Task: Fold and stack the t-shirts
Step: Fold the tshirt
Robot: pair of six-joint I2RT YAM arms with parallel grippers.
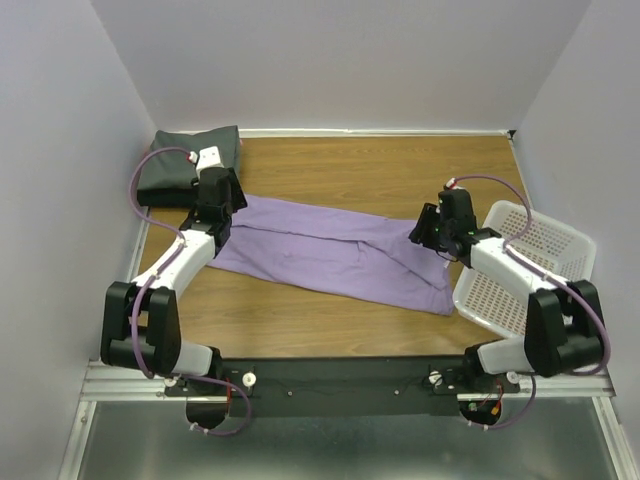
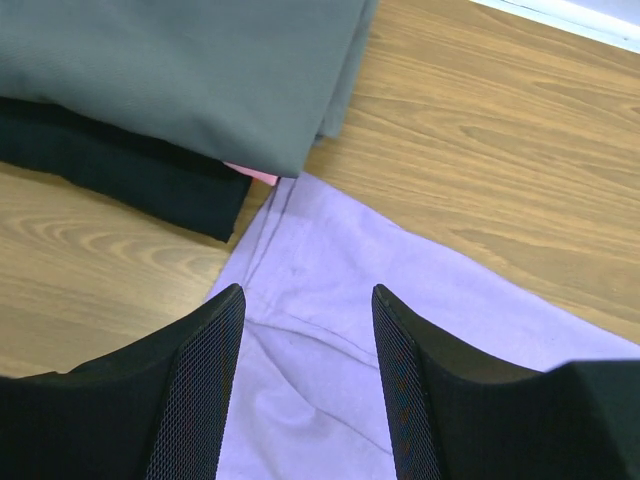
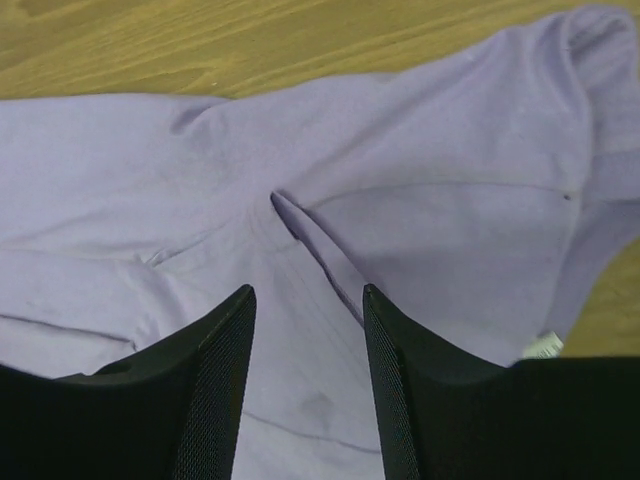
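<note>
left tool [image 2: 308, 295] and right tool [image 3: 308, 292] point down, open, over lavender t-shirt [image 1: 330, 252].

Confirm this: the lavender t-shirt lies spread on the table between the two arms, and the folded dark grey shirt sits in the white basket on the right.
One thing is wrong. The folded dark grey shirt is not in the white basket; it lies on the table at the far left corner, as the top external view shows. The lavender t-shirt does lie spread between the two arms.

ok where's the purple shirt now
In the top view the purple shirt lies across the middle of the table, left end near the folded dark stack, right end beside the white basket.
</note>
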